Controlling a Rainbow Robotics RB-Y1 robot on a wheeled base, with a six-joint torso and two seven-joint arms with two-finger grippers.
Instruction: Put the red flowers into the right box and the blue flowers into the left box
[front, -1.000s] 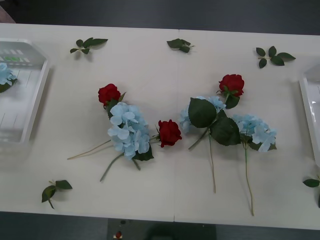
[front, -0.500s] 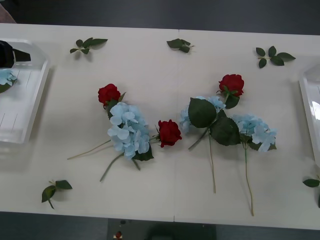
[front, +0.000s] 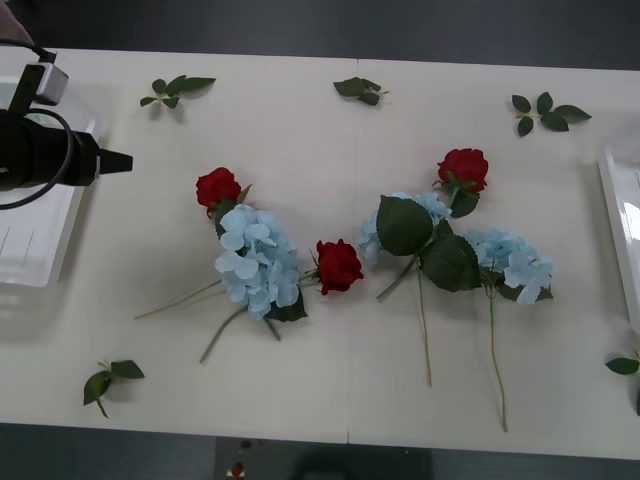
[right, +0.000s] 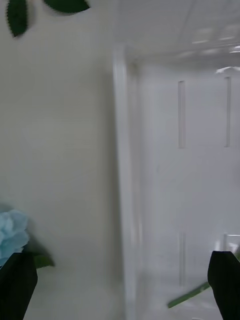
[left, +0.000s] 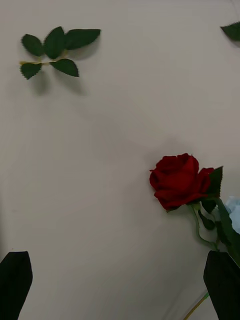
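Observation:
Three red flowers lie on the table: one (front: 218, 187) left of centre, one (front: 339, 265) in the middle, one (front: 463, 167) to the right. Blue flowers lie beside them: a big cluster (front: 258, 258), a smaller one (front: 373, 237) under dark leaves, and one (front: 512, 260) further right. My left gripper (front: 112, 160) hangs open at the left box (front: 25, 240), its black arm covering part of it. In the left wrist view the gripper (left: 119, 255) is open above bare table, short of the left rose (left: 177, 180). My right gripper (right: 122, 255) is open over the right box (right: 180, 150) rim.
Loose leaf sprigs lie along the far edge (front: 175, 88), (front: 358, 90), (front: 545, 110) and at the near left (front: 108, 378). A green stem end (right: 187, 296) lies inside the right box. The right box shows at the table's right edge (front: 622, 220).
My left arm has swung in from the left, over the left box and toward the flowers. It now hides the part of the left box where a blue flower showed. The flowers on the table have not moved.

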